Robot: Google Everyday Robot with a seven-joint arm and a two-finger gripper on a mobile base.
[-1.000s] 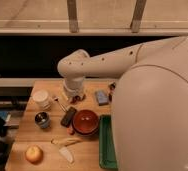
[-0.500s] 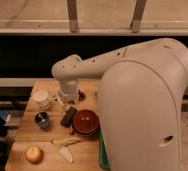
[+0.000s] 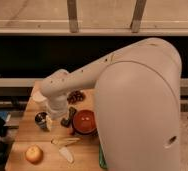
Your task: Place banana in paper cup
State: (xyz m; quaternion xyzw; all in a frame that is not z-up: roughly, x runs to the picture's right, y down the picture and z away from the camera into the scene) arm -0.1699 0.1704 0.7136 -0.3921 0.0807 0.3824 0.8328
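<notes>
The banana [image 3: 63,142] lies on the wooden table [image 3: 24,135] in front, pale with loose peel strips [image 3: 67,154] splayed toward me. The white paper cup [image 3: 37,95] stands at the table's back left; the arm's wrist covers most of it. My gripper [image 3: 54,118] hangs from the white arm over the table's left middle, between the small dark metallic cup [image 3: 40,120] and a dark object [image 3: 68,118]. It is behind and a little left of the banana, apart from it.
A red bowl [image 3: 84,122] stands right of the gripper. A yellow-red apple [image 3: 33,153] sits at the front left. A dark clump [image 3: 76,96] lies at the back. A green tray edge [image 3: 102,161] shows beside the robot's large white body [image 3: 137,110].
The arm has swung left and down over the table, and its wrist now covers most of the paper cup. The banana, apple and bowl have not moved.
</notes>
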